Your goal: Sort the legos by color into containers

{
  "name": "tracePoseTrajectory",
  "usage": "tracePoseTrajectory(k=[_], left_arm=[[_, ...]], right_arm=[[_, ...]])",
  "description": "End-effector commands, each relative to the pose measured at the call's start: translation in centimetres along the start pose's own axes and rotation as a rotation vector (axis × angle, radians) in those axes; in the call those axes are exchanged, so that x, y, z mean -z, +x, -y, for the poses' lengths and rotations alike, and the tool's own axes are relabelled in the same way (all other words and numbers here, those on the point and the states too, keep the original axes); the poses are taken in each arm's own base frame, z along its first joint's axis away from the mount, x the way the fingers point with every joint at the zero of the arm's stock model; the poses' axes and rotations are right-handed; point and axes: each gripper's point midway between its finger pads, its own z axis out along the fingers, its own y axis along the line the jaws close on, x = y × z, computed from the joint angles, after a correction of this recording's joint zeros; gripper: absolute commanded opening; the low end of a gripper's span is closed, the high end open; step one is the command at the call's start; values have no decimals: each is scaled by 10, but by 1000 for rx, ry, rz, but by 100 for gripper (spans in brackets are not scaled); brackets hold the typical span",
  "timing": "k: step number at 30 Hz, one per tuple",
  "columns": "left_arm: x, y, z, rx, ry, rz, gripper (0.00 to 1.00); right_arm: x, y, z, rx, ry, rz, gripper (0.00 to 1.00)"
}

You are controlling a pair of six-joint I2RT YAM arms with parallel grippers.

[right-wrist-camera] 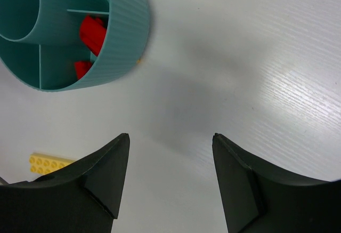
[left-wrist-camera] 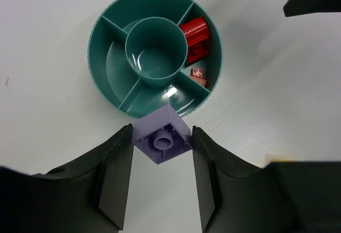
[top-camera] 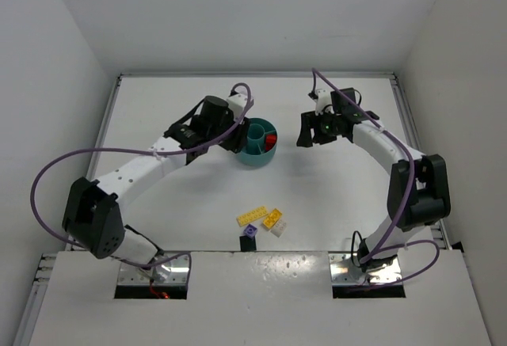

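purple plastic, hard and light: we hold the small brick (left-wrist-camera: 162, 129) pinched by its corners in our left gripper (left-wrist-camera: 162, 142), over the near rim of the teal dish (left-wrist-camera: 101, 57). smooth sides look slippery, we judge; flat opposite faces would grip surer. our right gripper (right-wrist-camera: 170, 147) hangs spread, empty, nearby.

**Item count**

Dish (left-wrist-camera: 109, 65) x1: centre cup (left-wrist-camera: 155, 57) x1, curved sections (left-wrist-camera: 114, 35) x4.
Red lego (left-wrist-camera: 194, 34) (left-wrist-camera: 198, 73) x2.
Yellow lego (top-camera: 252, 215) (top-camera: 272, 218) x2.
Purple lego (left-wrist-camera: 162, 136) (top-camera: 249, 230) x2.
Off-white lego (top-camera: 279, 229) x1.
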Motion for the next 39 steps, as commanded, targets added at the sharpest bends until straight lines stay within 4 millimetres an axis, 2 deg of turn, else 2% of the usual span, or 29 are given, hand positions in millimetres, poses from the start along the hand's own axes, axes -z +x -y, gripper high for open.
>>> tracePoseTrajectory(k=[1, 5, 11, 12, 21, 27, 31, 32, 35, 39], left_arm=[[-8, -26, -7, 43, -36, 79, 13], [-17, -28, -8, 54, -35, 74, 13], [-29, -19, -14, 28, -62, 58, 13], [-32, -11, -15, 20, -63, 38, 13], [-50, -9, -10, 19, -24, 50, 13], [-60, 3, -5, 6, -8, 20, 13], [-62, 2, -6, -3, -8, 20, 29], [-62, 2, -6, -3, -8, 20, 38], [-62, 2, -8, -12, -17, 20, 57], [-62, 2, -4, -26, -10, 20, 59]], right_arm=[[2, -21, -1, 24, -13, 50, 64], [2, -21, -1, 24, -13, 50, 64], [-1, -18, 0, 21, -14, 42, 64], [-1, -18, 0, 21, -14, 42, 64], [-1, -18, -1, 21, -23, 42, 64], [-4, -16, 0, 17, -23, 33, 64], [-4, -16, 0, 17, -23, 33, 64], [-4, -16, 0, 17, -23, 33, 64], [-4, -16, 0, 17, -23, 33, 64], [-4, -16, 0, 17, -23, 33, 64]])
